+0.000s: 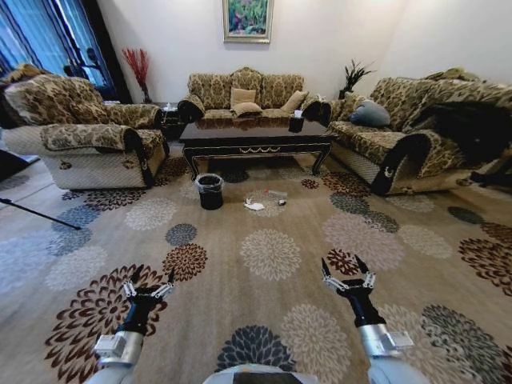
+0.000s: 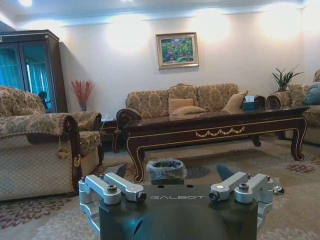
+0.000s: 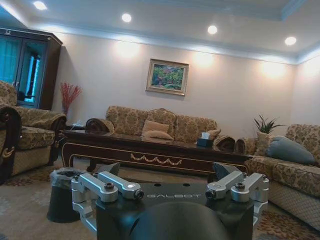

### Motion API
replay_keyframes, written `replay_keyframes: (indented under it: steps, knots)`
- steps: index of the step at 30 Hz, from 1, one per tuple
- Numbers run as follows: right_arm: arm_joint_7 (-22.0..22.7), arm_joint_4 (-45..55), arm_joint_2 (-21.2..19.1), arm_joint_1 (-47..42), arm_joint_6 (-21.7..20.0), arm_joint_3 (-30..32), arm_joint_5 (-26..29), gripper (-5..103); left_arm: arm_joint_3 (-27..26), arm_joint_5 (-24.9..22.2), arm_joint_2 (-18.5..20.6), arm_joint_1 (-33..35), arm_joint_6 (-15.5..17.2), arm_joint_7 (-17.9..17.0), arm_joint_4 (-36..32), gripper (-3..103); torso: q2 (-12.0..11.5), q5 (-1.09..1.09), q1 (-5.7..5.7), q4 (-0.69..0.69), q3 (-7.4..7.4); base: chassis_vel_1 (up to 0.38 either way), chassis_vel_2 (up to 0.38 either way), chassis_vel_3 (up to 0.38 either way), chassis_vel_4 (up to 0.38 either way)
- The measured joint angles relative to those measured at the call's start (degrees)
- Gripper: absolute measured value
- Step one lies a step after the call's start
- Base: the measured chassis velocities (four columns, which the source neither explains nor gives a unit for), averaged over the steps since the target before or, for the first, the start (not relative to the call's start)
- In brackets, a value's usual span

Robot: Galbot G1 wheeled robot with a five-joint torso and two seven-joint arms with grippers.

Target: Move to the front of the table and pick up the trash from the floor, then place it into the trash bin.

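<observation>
Small round black trash bin (image 1: 210, 191) with grey liner on floral carpet (image 1: 272, 256), contents unseen, crumpled white paper trash (image 1: 254, 206) nearby, before glossy dark brown coffee table (image 1: 256, 138), left gripper (image 1: 149, 288) and right gripper (image 1: 347, 274) jaws released.

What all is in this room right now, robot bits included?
table: one, dark brown with gold ornament, before the far sofa.
trash bin: one, black, on the carpet by the table's front left leg.
trash: a few white scraps, on the carpet right of the bin.
tissue box: one, dark, on the table's right end.
sofas: three, gold patterned, around the table.
painting: one, green, on the far wall.
left claw: one, black-tipped, open, low over the carpet.
right claw: one, same, open.
</observation>
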Motion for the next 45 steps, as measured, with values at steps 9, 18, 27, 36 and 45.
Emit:
replay_keyframes:
  steps: [9,18,27,36,45]
  knots:
    - [0.0,-1.4,-0.1,0.5,1.0,-0.3,0.3,100,-2.1,-3.2,0.4,-0.6,2.6,0.0,-5.6,100,-2.0,0.00,-0.71,0.00,-1.27,0.000,0.000,0.000,0.000]
    - [-0.5,-2.4,-0.3,1.3,1.0,-0.4,0.5,100,-1.7,-3.7,0.1,-0.9,3.9,-0.1,-8.7,100,-4.2,0.00,-1.37,0.00,-2.82,0.000,0.000,0.000,0.000]
    - [-0.8,-3.0,-0.5,1.9,1.4,-0.4,0.9,100,-0.6,-2.5,-0.3,-1.7,3.8,-0.2,-5.8,100,-6.3,0.00,-2.05,0.00,-4.27,0.000,0.000,0.000,0.000]
    - [-1.1,-3.8,-0.5,2.6,1.8,-0.8,1.0,100,-0.1,-3.4,-0.4,-1.5,5.0,-0.3,-8.3,100,-8.3,0.01,-2.63,0.00,-5.63,0.000,0.000,0.000,0.000]
    - [-0.2,-4.3,-0.9,3.5,1.7,-0.8,1.8,100,0.2,-2.7,-0.5,-1.4,4.5,-0.3,-6.2,100,-10.2,0.00,-3.10,0.00,-7.13,0.000,0.000,0.000,0.000]
